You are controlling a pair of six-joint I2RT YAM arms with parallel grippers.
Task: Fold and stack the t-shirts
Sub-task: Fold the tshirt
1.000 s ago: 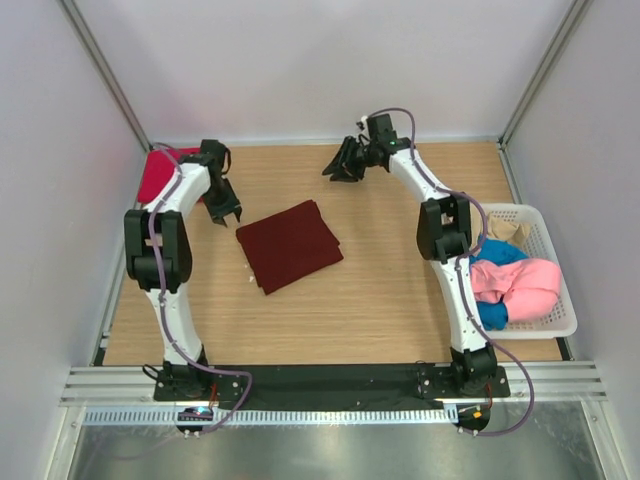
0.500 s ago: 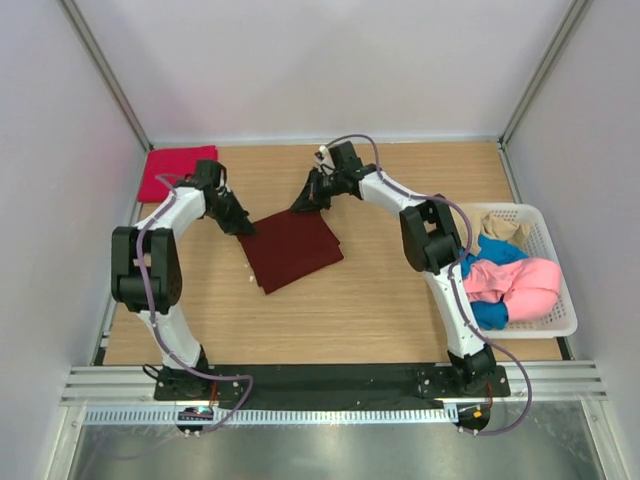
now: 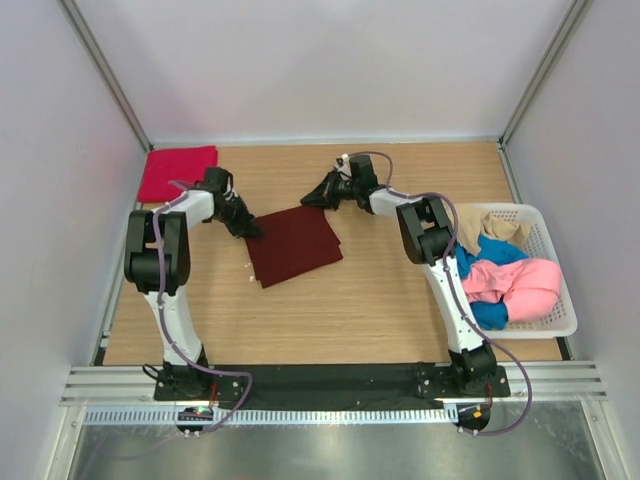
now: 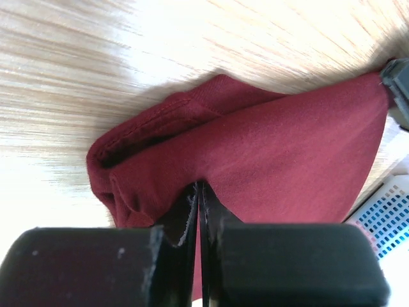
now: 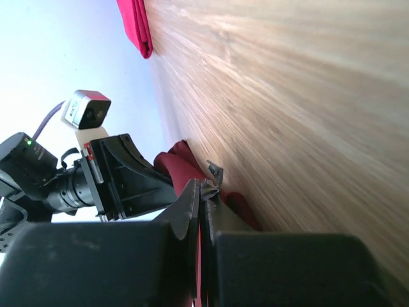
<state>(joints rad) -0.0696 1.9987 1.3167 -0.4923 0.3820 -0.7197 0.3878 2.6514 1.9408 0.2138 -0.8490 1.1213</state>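
Corners clamped by the fully closed left gripper [image 3: 243, 226] and right gripper [image 3: 313, 199], the folded maroon t-shirt [image 3: 295, 245] lies mid-table, apparently held at both far ends to be straightened in place, with the crimson t-shirt [image 3: 178, 170] at far left.

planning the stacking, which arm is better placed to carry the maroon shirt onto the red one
Left, probably: the left gripper and right gripper each clamp a far maroon shirt corner, but left is nearer the red shirt.
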